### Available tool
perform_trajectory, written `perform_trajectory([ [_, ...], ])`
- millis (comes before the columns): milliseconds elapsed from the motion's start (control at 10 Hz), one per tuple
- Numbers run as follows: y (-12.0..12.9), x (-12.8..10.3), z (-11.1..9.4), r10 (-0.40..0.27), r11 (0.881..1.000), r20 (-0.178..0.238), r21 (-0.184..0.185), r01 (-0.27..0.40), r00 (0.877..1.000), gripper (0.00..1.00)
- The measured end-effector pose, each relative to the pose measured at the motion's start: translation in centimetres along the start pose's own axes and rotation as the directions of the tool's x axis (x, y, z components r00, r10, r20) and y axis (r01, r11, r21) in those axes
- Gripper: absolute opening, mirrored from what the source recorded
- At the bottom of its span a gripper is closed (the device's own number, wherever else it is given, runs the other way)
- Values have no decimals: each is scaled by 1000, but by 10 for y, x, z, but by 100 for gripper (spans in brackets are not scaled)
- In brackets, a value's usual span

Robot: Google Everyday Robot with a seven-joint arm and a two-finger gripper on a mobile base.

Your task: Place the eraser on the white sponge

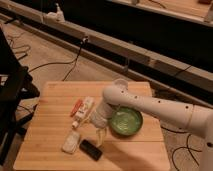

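The eraser (90,149), a small flat black block, lies on the wooden table (45,115) near the front edge. The white sponge (71,141), a pale pad, lies just left of it, close but apart. My white arm reaches in from the right, and my gripper (99,131) hangs just above and right of the eraser, a little behind it. It holds nothing that I can see.
A green bowl (126,121) sits right of my gripper, partly behind the arm. A white printed tube (84,111) and an orange-red marker (76,106) lie behind the sponge. A dark chair (12,95) stands left of the table, cables lie on the floor.
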Motion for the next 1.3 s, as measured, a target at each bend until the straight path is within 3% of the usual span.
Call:
perform_trajectory([
  [500, -1, 3, 0, 2, 1000, -3, -2, -2, 1000, 76],
  [800, 13, 11, 28, 12, 994, 12, -113, -11, 1000, 76],
  [1300, 26, 15, 74, 60, 982, 108, -186, -39, 992, 76],
])
